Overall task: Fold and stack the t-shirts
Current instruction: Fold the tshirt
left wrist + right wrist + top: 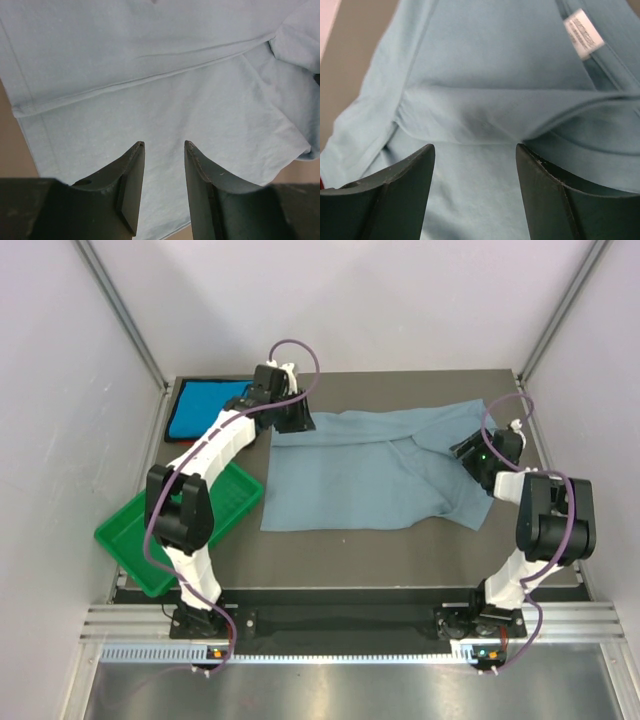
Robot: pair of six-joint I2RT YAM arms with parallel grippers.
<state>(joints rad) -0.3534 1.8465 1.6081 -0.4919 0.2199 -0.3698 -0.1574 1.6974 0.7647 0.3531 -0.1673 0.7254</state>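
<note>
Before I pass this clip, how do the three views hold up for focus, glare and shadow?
Top external: even light, no glare, grey-blue t-shirt sharp, only faint shadows. Left wrist: fingers dark and underexposed, the shirt's cloth slightly soft. Right wrist: white tag print blurred beyond reading.

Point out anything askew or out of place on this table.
The green tray sits turned at an angle, its corner past the left edge of the table. The grey-blue shirt lies crooked, its right side bunched. Nothing looks spilled or damaged.
</note>
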